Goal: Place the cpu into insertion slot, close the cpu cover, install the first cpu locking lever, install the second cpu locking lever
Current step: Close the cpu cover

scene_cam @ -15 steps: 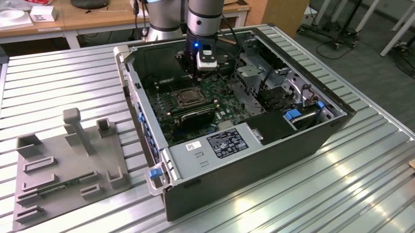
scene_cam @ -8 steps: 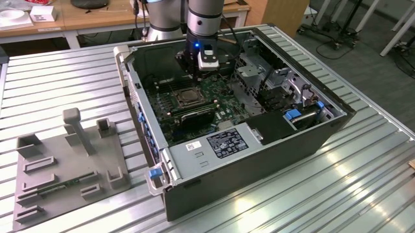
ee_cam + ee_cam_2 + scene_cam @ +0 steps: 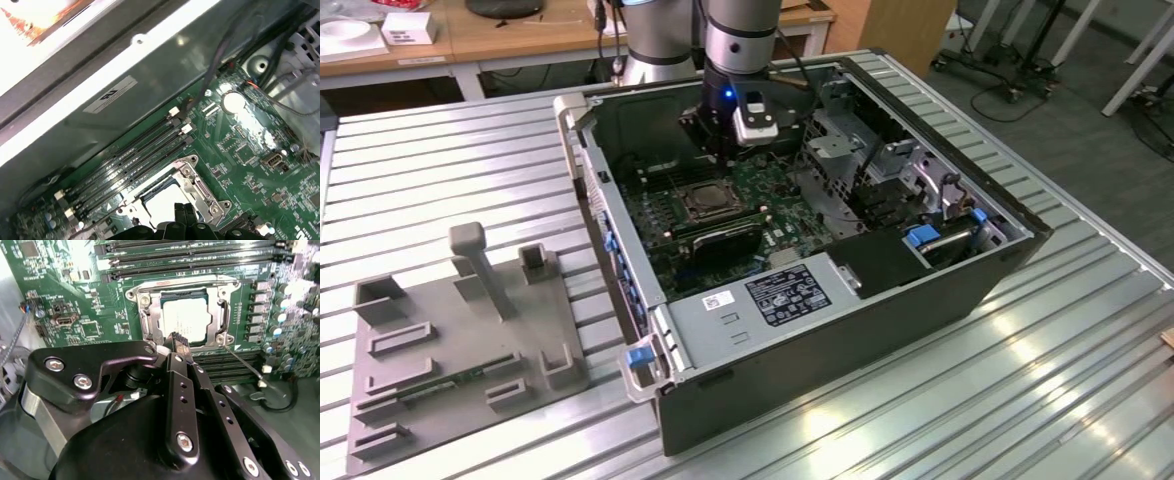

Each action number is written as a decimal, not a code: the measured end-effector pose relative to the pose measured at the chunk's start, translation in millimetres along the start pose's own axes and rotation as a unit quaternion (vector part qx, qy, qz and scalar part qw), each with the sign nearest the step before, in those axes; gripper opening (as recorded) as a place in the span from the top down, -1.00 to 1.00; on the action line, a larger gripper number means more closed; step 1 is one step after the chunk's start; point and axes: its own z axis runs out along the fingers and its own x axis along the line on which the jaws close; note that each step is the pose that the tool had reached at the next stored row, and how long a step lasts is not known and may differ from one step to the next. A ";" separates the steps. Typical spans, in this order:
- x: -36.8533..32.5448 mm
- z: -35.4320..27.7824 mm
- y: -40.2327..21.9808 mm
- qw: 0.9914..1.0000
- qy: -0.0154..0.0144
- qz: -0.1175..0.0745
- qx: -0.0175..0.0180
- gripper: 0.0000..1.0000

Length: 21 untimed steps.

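**1. Hand.** We find the black two-fingered hand (image 3: 178,340) lowered inside the case. Its fingers (image 3: 179,390) are pressed together and nothing is visible between them. We judge that this narrow closed tip serves for pushing, not for grasping.

**2. Socket.** Directly at the fingertips sits the small square dark insertion slot with a silvery metal rim (image 3: 141,300). The small flat square cpu, pale silvery-grey (image 3: 185,317), lies level inside it. The thin square silvery metal cpu cover (image 3: 218,320) is folded down over the chip, whose face shows through the cut-out middle. From this we judge the seating and covering steps done.

**3. Lever.** A thin silvery wire rod (image 3: 242,362) slants away from the wall-side socket corner farther from the fingertips. We judge it to be a locking lever not yet latched. We cannot tell whether the tip touches it.

**4. Containers.**
- The open black metal computer case (image 3: 854,330) surrounds the hand and holds the green circuit board (image 3: 767,185).
- Beyond the socket from the hand, the long narrow black memory slots (image 3: 190,260) look empty.
- The case stands on the ribbed metal desk (image 3: 454,170).
- Well apart from the hand lies a grey moulded fixture plate (image 3: 454,340). One of its pockets holds a narrow green strip (image 3: 440,385).
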 end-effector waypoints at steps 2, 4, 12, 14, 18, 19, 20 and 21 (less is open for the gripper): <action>0.0 0.1 0.0 1.000 0.000 -0.015 0.001 0.79; 0.0 0.2 0.0 1.000 0.001 -0.031 0.001 0.79; 0.0 0.7 0.0 0.995 0.003 -0.095 0.004 0.79; 0.0 0.9 0.0 0.994 0.003 -0.111 0.004 0.79; 0.0 1.1 0.0 0.990 0.004 -0.143 0.005 0.79; 0.0 1.2 0.0 0.989 0.004 -0.150 0.006 0.79; 0.0 1.2 0.0 0.988 0.005 -0.157 0.006 0.79; -0.1 1.3 0.0 0.986 0.005 -0.165 0.006 0.79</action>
